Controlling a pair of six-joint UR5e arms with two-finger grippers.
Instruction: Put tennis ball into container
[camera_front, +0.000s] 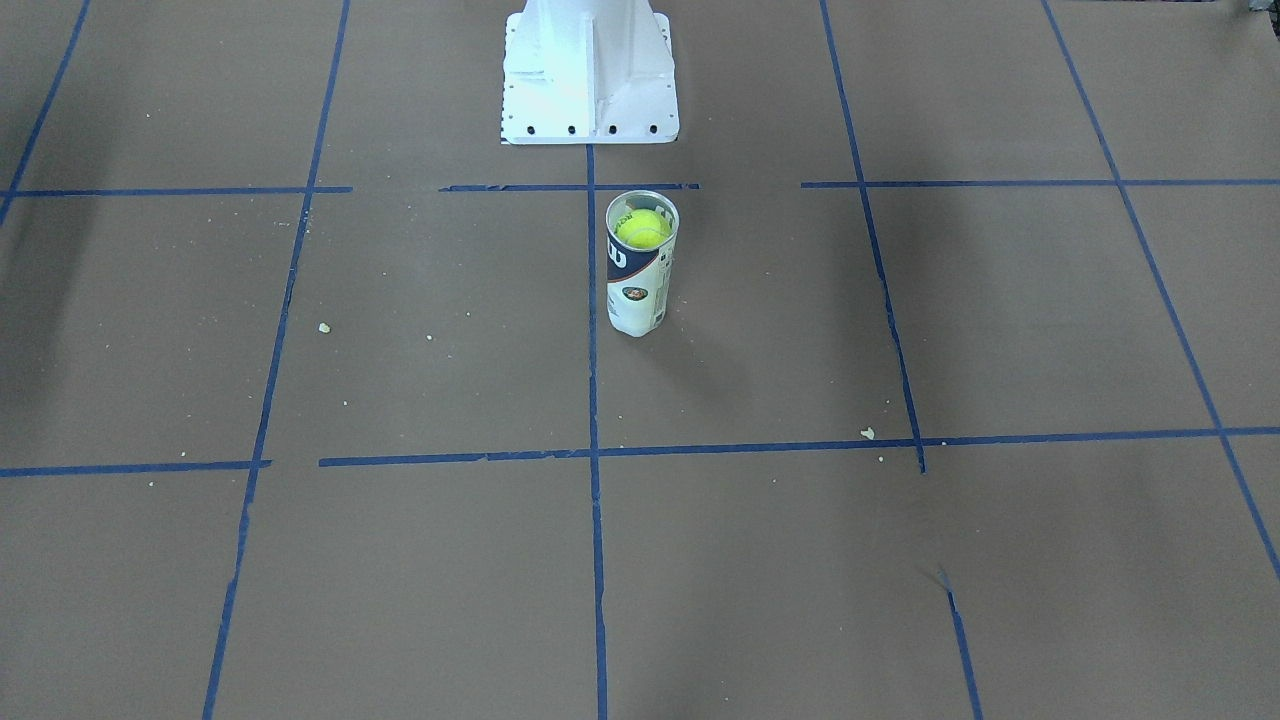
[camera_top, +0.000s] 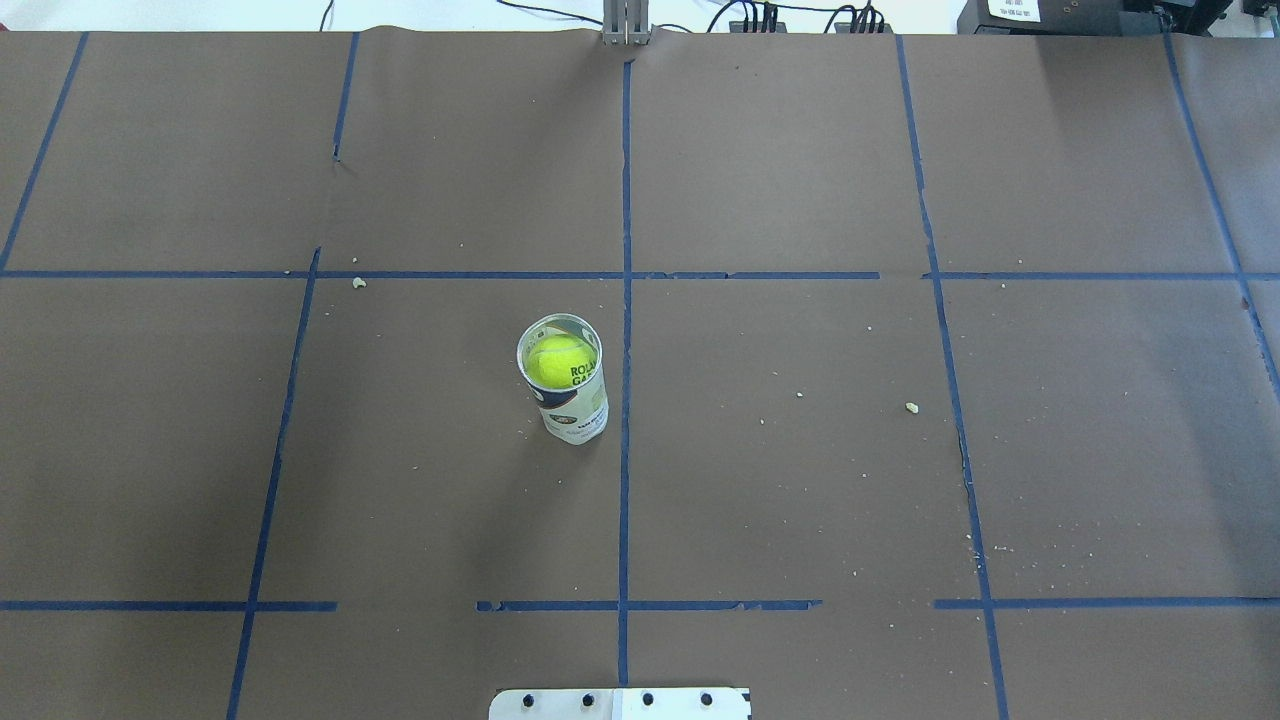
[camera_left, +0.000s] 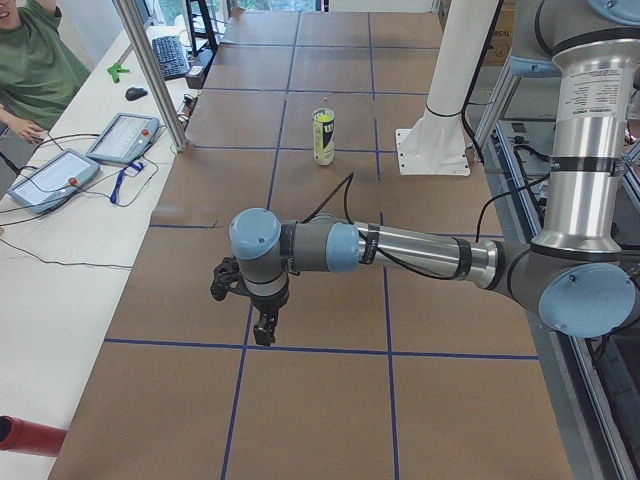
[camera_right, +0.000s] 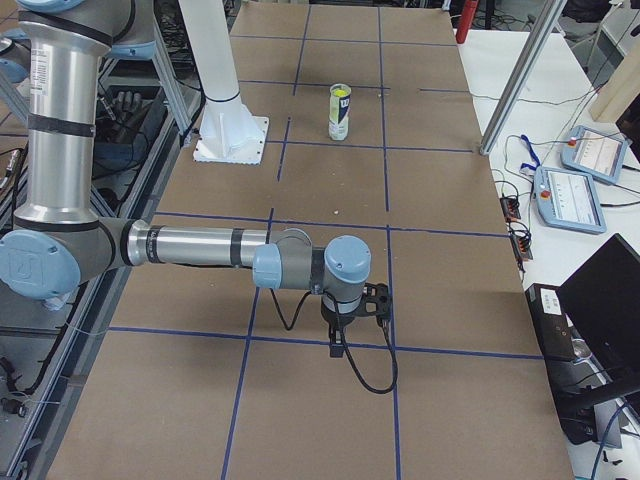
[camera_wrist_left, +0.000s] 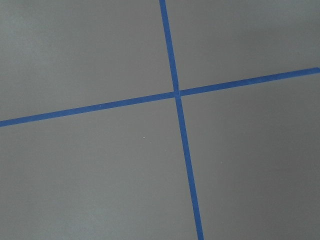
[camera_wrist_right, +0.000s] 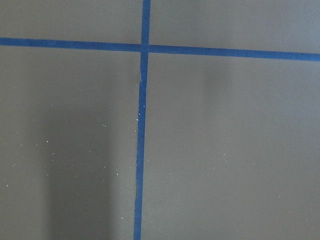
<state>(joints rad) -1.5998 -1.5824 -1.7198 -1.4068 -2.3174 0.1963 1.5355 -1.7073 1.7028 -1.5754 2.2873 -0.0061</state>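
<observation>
The clear container (camera_front: 640, 290) with a white and navy label stands upright near the table's middle, just in front of the robot's base. The yellow-green tennis ball (camera_front: 642, 228) sits inside it near the open top, also seen from above as the ball (camera_top: 558, 362) within the container (camera_top: 575, 410). My left gripper (camera_left: 265, 333) hangs over the table's left end, far from the container (camera_left: 323, 137). My right gripper (camera_right: 338, 345) hangs over the right end, far from the container (camera_right: 340, 112). Whether either is open or shut, I cannot tell. Both wrist views hold only table and tape.
Blue tape lines (camera_top: 625, 300) grid the brown table. The white base plate (camera_front: 590, 90) stands behind the container. Small crumbs (camera_top: 911, 407) lie scattered. An operator (camera_left: 35, 60) and tablets (camera_left: 125, 135) are at a side table beyond the far edge.
</observation>
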